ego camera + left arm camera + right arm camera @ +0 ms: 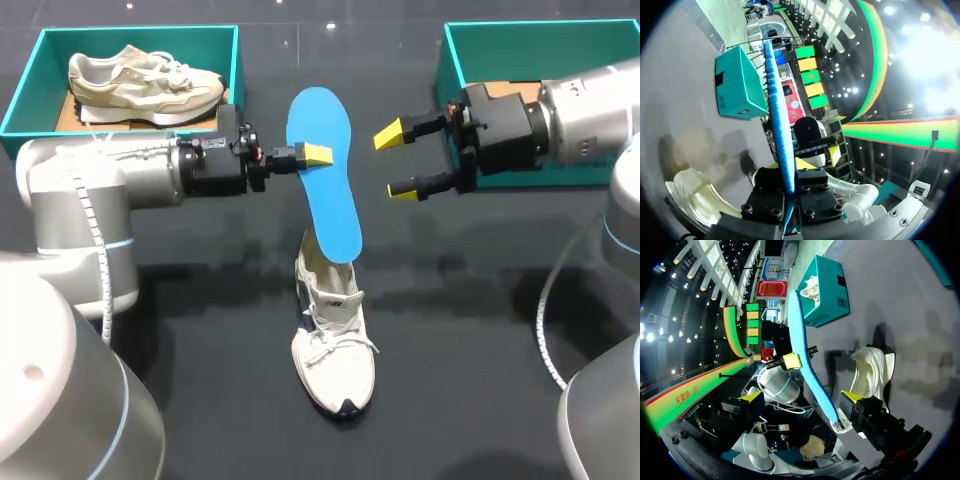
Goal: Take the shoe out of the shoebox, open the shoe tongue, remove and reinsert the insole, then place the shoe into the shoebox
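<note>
My left gripper [314,155] is shut on the edge of a blue insole [326,170] and holds it above the table's middle. The insole's lower end hangs over the opening of a white shoe [333,345] that lies on the dark table with its toe toward the front edge. In the left wrist view the insole [779,115] runs edge-on out of my left gripper [790,192], with the white shoe [695,195] below. My right gripper [397,162] stands open just right of the insole, not touching it. Its wrist view shows the right gripper [802,396], the insole [807,355] and the shoe [872,372] ahead.
A teal shoebox [30,85] at the back left holds a beige shoe [145,85]. A second teal shoebox [540,35] stands at the back right, behind my right arm. The back-left box also shows as the teal shoebox [825,290].
</note>
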Controlling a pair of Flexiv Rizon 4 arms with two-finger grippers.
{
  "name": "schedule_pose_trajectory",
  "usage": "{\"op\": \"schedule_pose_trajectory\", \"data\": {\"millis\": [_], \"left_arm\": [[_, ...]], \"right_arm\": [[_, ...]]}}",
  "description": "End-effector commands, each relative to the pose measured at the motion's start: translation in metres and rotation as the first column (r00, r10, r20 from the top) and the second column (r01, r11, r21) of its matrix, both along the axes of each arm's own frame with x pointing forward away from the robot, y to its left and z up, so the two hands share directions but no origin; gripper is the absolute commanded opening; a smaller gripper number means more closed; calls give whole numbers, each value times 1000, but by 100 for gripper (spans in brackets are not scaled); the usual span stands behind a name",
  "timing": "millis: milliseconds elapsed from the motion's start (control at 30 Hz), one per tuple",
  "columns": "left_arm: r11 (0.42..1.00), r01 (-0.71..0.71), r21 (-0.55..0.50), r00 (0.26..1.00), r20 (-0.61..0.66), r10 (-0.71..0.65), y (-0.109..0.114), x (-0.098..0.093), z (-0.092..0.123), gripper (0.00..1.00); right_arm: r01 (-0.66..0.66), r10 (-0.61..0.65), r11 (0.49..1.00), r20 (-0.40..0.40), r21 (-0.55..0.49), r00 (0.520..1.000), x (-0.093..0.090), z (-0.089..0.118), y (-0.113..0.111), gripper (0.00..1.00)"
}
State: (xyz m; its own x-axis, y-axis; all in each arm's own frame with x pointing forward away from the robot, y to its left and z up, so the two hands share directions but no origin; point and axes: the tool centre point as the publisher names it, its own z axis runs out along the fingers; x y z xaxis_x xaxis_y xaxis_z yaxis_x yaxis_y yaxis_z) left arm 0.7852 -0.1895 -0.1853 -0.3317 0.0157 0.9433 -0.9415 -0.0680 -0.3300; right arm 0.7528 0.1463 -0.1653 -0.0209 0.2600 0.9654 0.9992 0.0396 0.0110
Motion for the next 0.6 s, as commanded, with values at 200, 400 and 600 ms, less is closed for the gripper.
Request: {"op": "schedule_pose_trajectory", "data": {"millis": [200,400,600], "left_arm": [[991,-95,-90,916,382,122,18,-19,27,0],[986,-99,-132,784,600,159,20,-15,37,0],[986,-93,-135,486,859,163,21,-5,42,0]], "right_arm": [[1,-1,1000,-6,27,1000,1,-4,5,100],[12,-11,999,-11,52,1000,0,-4,5,100],[12,-11,999,-11,52,1000,0,-4,5,100]]}}
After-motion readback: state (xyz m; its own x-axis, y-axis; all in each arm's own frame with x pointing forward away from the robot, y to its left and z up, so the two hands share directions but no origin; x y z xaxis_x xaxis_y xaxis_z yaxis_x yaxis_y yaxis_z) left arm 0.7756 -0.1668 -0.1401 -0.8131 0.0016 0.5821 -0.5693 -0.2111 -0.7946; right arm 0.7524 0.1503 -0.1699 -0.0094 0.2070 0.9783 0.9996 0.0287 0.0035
